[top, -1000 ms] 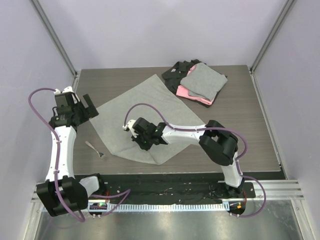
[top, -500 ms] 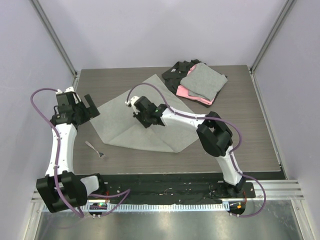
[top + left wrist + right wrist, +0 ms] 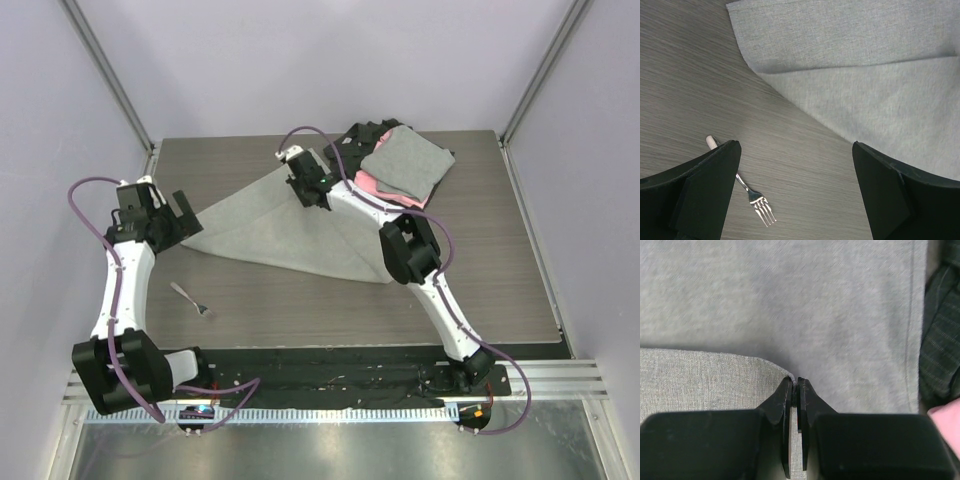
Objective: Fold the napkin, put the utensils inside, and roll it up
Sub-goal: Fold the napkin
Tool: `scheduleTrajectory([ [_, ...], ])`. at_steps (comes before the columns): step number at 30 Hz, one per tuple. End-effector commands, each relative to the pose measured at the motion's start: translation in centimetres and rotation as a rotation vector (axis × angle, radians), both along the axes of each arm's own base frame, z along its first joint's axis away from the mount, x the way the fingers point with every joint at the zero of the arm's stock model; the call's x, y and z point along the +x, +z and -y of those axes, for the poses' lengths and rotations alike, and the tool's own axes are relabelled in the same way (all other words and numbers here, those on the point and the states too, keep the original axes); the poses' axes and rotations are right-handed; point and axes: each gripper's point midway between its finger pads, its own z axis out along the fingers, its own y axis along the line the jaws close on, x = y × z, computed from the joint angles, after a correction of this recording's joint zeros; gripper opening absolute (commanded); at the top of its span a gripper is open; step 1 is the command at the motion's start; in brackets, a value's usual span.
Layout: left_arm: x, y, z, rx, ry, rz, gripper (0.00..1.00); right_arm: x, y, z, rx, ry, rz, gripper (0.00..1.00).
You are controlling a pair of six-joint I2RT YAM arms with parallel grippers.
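Note:
The light-grey napkin [image 3: 290,235] lies on the dark table, folded over into a rough triangle. My right gripper [image 3: 305,190] is shut on the napkin's corner and holds it over the napkin's far edge; in the right wrist view the closed fingertips [image 3: 796,385] pinch the cloth [image 3: 790,305]. My left gripper [image 3: 185,215] is open and empty by the napkin's left corner [image 3: 850,65]. A small silver fork [image 3: 190,298] lies on the bare table near the front left; it also shows in the left wrist view [image 3: 757,202] between my open fingers.
A stack of folded cloths [image 3: 400,165], grey on pink on black, sits at the back right, just beside the right gripper. The black cloth [image 3: 940,350] shows at the right of the right wrist view. Walls close the table's back and sides.
My right gripper has carried the napkin's near corner up and away from the front to the far edge, folding the cloth over. The left arm has barely moved.

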Motion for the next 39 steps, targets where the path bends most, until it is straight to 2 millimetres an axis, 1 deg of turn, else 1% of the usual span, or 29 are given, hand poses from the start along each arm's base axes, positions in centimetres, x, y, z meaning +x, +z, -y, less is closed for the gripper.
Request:
scheduleTrajectory([
  [1,0.9,0.2,0.2,-0.01,-0.015,0.034,1.0,4.0,3.7,-0.6,0.056,-0.075,0.137,0.01],
  [2,0.9,0.1,0.2,-0.01,-0.017,0.031,1.0,4.6,3.5,-0.3,0.056,-0.088,0.145,0.01],
  [3,0.9,0.0,0.2,-0.012,-0.016,0.028,1.0,5.3,3.5,-0.4,0.065,-0.097,0.164,0.01],
  [5,1.0,0.0,0.2,-0.014,-0.018,0.028,1.0,6.3,3.4,0.3,0.064,-0.127,0.188,0.01],
  [6,0.9,-0.1,0.2,-0.016,-0.018,0.022,1.0,7.0,3.2,0.2,0.073,-0.134,0.207,0.01],
  [8,1.0,-0.2,0.2,-0.016,-0.018,0.022,1.0,7.8,3.1,0.8,0.062,-0.155,0.236,0.01],
  [11,1.0,-0.3,0.3,-0.021,-0.023,0.021,1.0,9.1,3.1,0.9,0.071,-0.172,0.283,0.01],
  [12,1.1,-0.3,0.4,-0.024,-0.026,0.023,1.0,9.7,3.7,1.0,0.078,-0.184,0.311,0.01],
  [14,1.1,-0.4,0.4,-0.026,-0.029,0.02,1.0,10.3,3.8,1.1,0.087,-0.194,0.334,0.01],
  [19,1.2,-0.6,0.5,-0.032,-0.031,0.014,1.0,12.1,5.5,1.2,0.113,-0.205,0.433,0.01],
  [20,1.1,-0.6,0.4,-0.03,-0.028,0.015,1.0,12.2,5.1,1.0,0.114,-0.201,0.437,0.01],
  [21,1.1,-0.6,0.5,-0.031,-0.03,0.013,1.0,12.6,5.7,0.9,0.126,-0.197,0.456,0.01],
  [23,1.2,-0.6,0.5,-0.032,-0.031,0.012,1.0,12.8,5.6,0.8,0.117,-0.187,0.473,0.01],
  [25,1.1,-0.7,0.5,-0.034,-0.03,0.009,1.0,13.2,6.0,0.6,0.122,-0.173,0.507,0.01],
  [29,1.2,-0.7,0.5,-0.034,-0.036,0.01,1.0,13.8,6.0,0.1,0.121,-0.152,0.547,0.01],
  [31,1.2,-0.7,0.5,-0.034,-0.034,0.01,1.0,14.0,5.6,-0.1,0.111,-0.142,0.555,0.01],
  [32,1.2,-0.7,0.5,-0.035,-0.033,0.011,1.0,14.2,5.7,-0.1,0.115,-0.143,0.567,0.01],
  [34,1.2,-0.7,0.5,-0.035,-0.034,0.008,1.0,14.4,5.3,-0.1,0.112,-0.143,0.575,0.01],
  [35,1.2,-0.8,0.5,-0.034,-0.035,0.007,1.0,14.7,5.5,0.0,0.116,-0.144,0.589,0.01],
  [37,1.3,-0.8,0.6,-0.036,-0.039,0.007,1.0,14.9,5.1,0.1,0.113,-0.146,0.596,0.01],
  [38,1.3,-0.8,0.6,-0.037,-0.039,0.006,1.0,15.0,5.5,0.1,0.12,-0.152,0.61,0.01],
  [39,1.2,-0.9,0.6,-0.038,-0.036,0.004,1.0,15.1,5.3,0.1,0.123,-0.155,0.612,0.01],
])
